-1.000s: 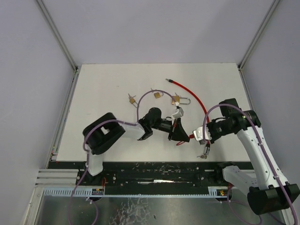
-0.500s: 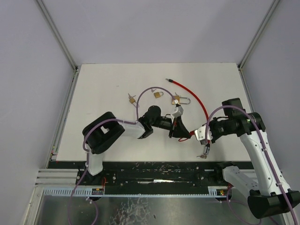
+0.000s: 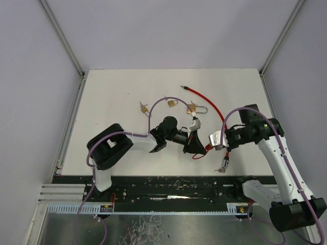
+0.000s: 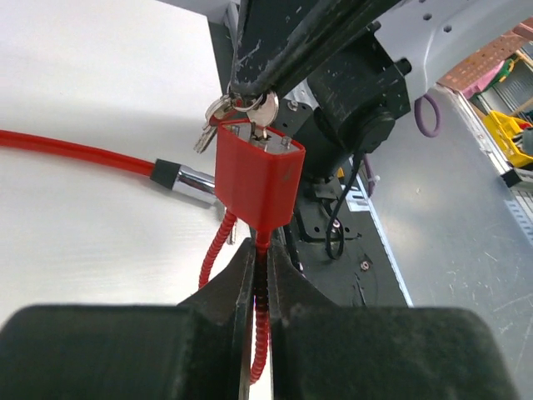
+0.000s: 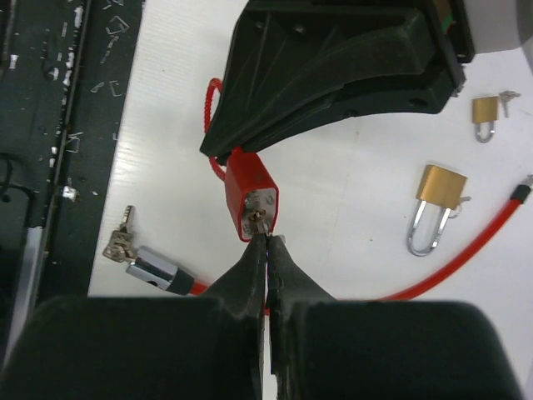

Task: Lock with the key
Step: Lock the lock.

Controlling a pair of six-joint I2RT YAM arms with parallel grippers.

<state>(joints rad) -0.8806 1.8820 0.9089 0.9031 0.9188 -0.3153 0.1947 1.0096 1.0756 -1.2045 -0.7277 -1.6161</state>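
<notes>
Left hand (image 4: 260, 254) clenched on ribbed red cable (image 4: 213, 250) under boxy red padlock (image 4: 260, 179); right hand (image 5: 266, 243) pinching metal key (image 5: 259, 220)

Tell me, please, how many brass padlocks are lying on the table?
3: the left brass padlock, the middle brass padlock, and the right brass padlock, long-shackled. The left arm might hide more.

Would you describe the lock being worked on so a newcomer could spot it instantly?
On the white table, look near the front edge where the left gripper and right gripper meet. Between them is the red padlock, key inserted; neighbouring padlocks are brass.
</notes>
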